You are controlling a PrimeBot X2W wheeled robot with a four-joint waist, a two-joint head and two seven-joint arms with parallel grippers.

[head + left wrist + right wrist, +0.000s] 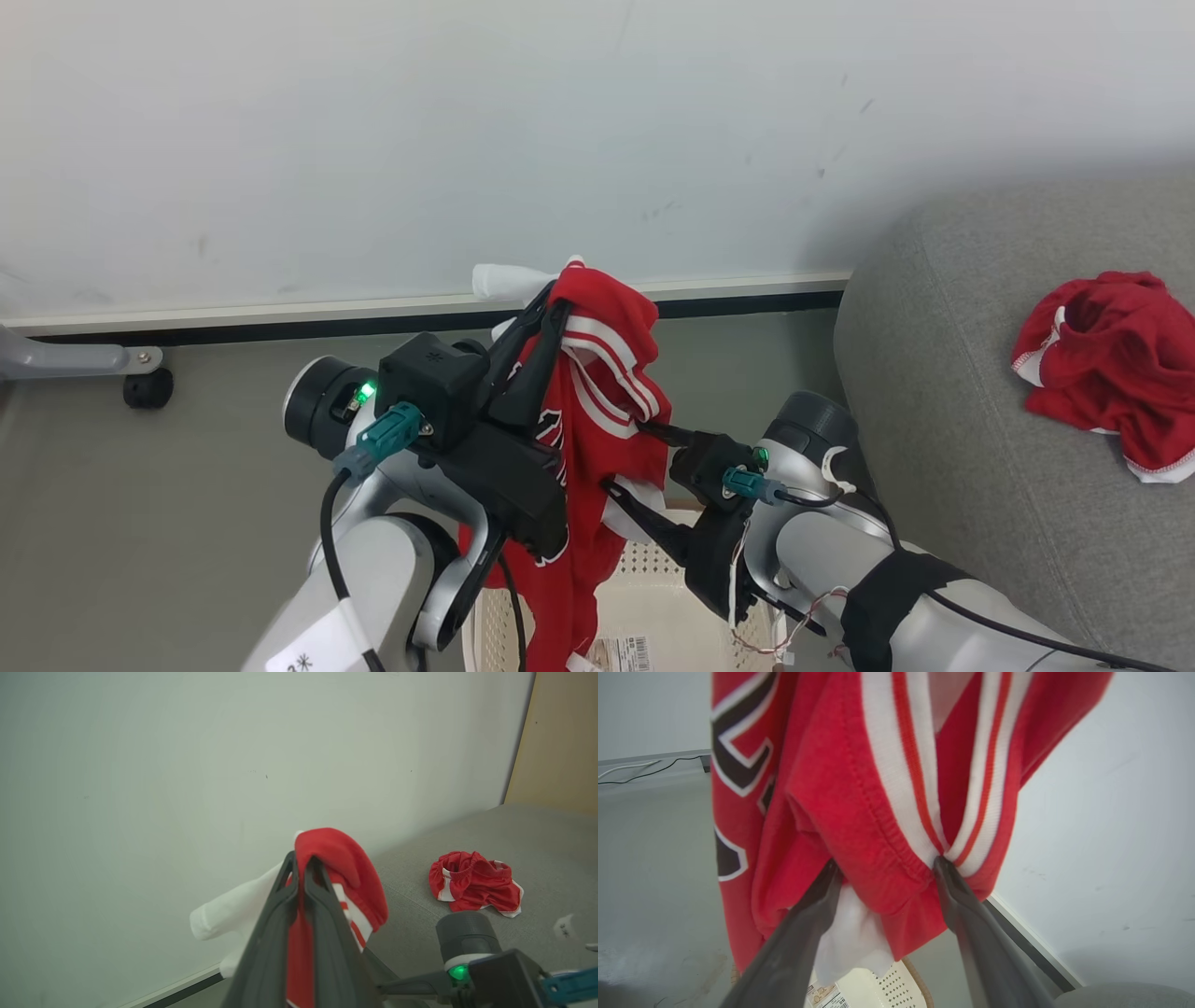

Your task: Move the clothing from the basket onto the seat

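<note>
My left gripper [553,308] is shut on the top of a red jersey [597,420] with white stripes and dark lettering. The jersey hangs above the cream basket [653,597]. A white piece [224,910] sticks out beside the pinched cloth, where the left gripper [299,861] shows tight on red fabric. My right gripper [625,455] is open, its fingers straddling a lower fold of the jersey [878,812]; in the right wrist view the right gripper [885,872] has red cloth between its spread fingers. Another red garment [1106,369] lies crumpled on the grey seat [952,448].
A pale wall with a dark baseboard [728,303] runs behind. At the far left, a grey frame leg ends in a black caster [147,387] on the grey floor. A beige panel [556,742] stands behind the seat. A cable [644,767] lies along the floor.
</note>
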